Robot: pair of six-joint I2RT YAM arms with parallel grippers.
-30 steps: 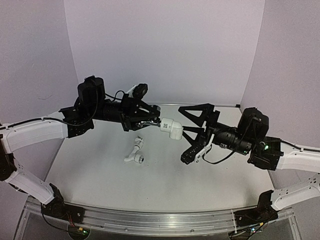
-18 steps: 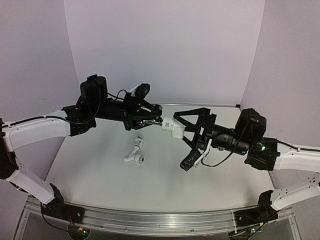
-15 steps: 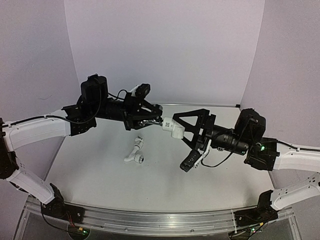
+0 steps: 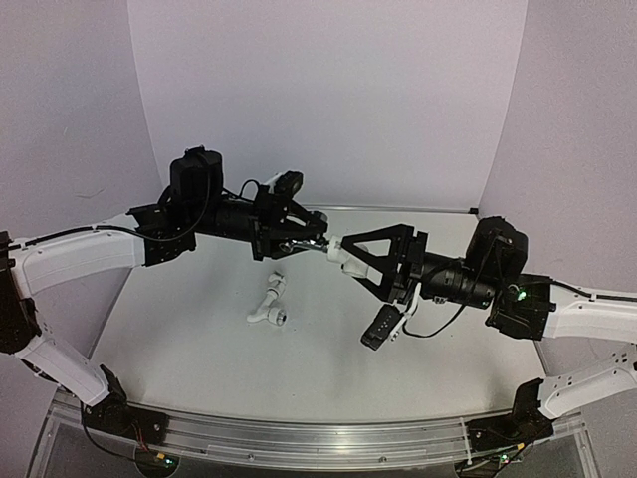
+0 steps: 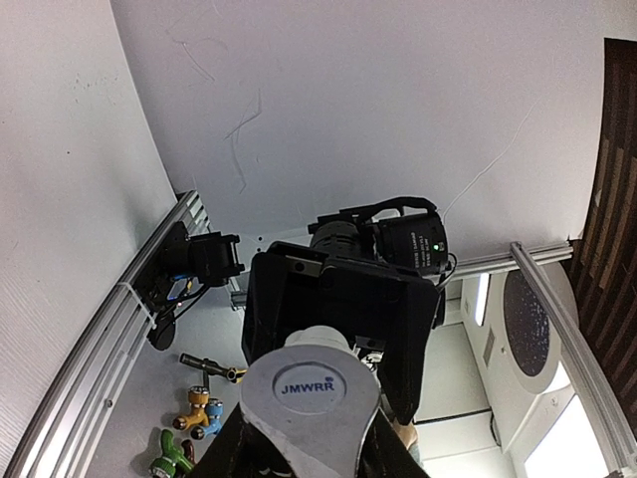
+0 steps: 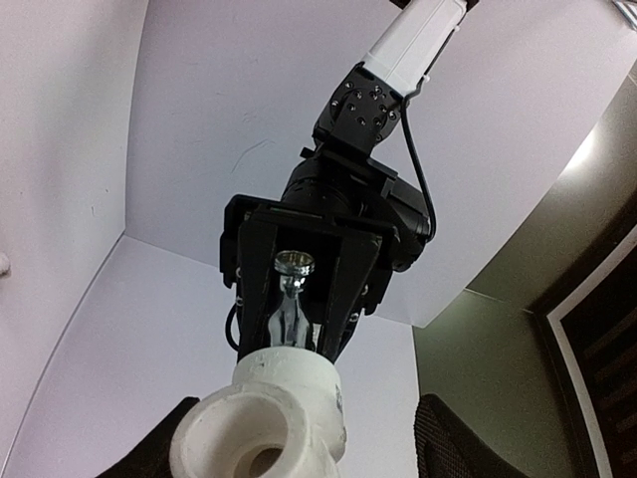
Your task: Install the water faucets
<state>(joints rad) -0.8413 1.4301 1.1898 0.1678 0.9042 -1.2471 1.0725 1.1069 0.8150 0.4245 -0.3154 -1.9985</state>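
Left gripper is pinched narrow on a chrome stem, holding it in mid-air between the arms, above the table. White fitting sits on the stem's outer end. Right gripper stands wide, a finger either side of the fitting. No firm contact visible, so I read it as not gripping.

Key relation: the stem-plus-fitting long axis runs gripper to gripper, roughly left-right in the overhead view and tipped slightly toward the near edge. Fitting end points straight at the right gripper, stem end back into the left. Open round socket on the fitting faces the right wrist camera. Right arm is nearer the fitting — likely next move is closing square on its body.

Second white faucet lies on the table, well apart, nearer the left arm.
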